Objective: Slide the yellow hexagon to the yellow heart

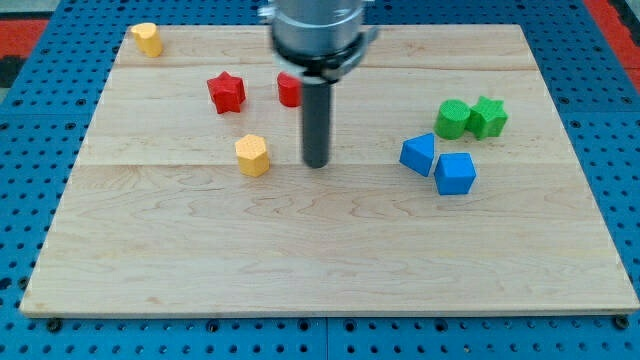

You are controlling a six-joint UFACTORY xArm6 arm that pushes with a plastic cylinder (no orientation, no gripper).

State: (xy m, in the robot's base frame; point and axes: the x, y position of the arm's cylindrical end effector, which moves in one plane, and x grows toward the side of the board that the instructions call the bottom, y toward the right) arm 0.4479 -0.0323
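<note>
One pale wood board [330, 260] on blue pegboard [40, 110].

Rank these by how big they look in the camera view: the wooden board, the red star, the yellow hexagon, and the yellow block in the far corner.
1. Wooden board, by far.
2. Red star and yellow hexagon: look alike, so no ranking.
3. Yellow heart, slightly smaller, though it lies nearer the view's top, possibly farther away.

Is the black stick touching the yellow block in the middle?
Apart. The camera view shows bare wood between my tip and the yellow hexagon, which sits to the tip's left in the view.
</note>
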